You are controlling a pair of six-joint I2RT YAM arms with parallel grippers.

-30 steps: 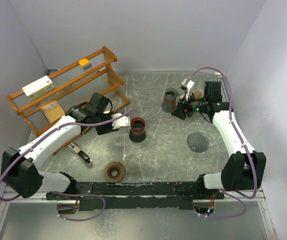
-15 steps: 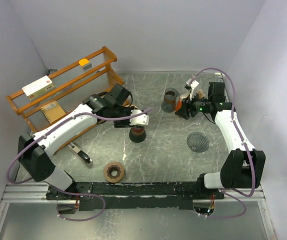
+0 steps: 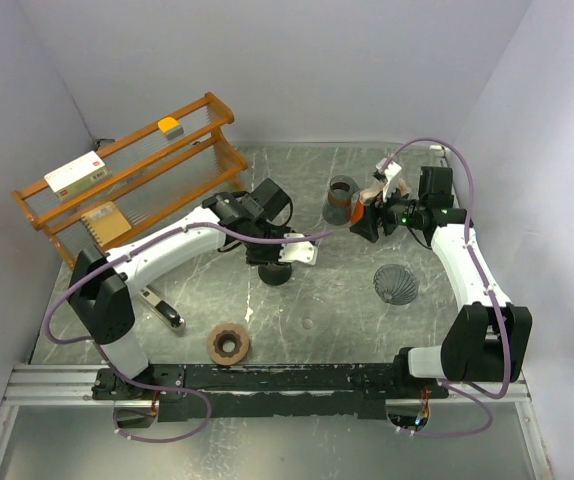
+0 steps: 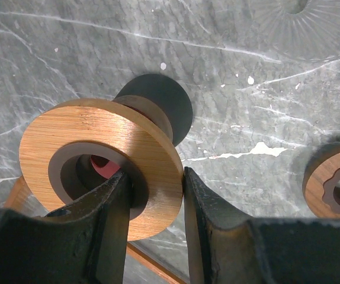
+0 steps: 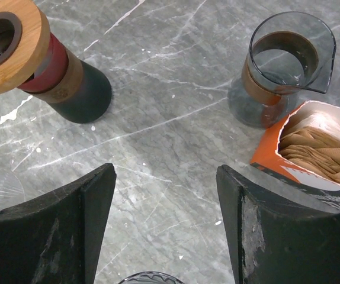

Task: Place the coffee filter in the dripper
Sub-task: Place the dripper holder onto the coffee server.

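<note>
The coffee filters (image 5: 318,148) are brown papers stacked in an open orange box (image 3: 365,207) at the back right. The ribbed glass dripper (image 3: 396,283) stands alone right of centre. My right gripper (image 5: 167,225) is open and empty, hovering over bare table just left of the box (image 3: 363,220). My left gripper (image 4: 155,183) is shut on the wooden ring (image 4: 99,160) over a red and black vessel (image 3: 275,264) in mid table. One finger is inside the ring's hole and one is outside its rim.
A glass carafe (image 3: 342,197) with a brown collar stands beside the filter box. A second wooden ring (image 3: 228,343) lies near front left, and a clear ribbed disc (image 3: 308,322) near centre front. A wooden rack (image 3: 127,185) holds small boxes at back left, with a metal tool (image 3: 162,310) in front of it.
My left arm has swung right from beside the rack to the red and black vessel, carrying the wooden ring. My right gripper shifted slightly right and back.
</note>
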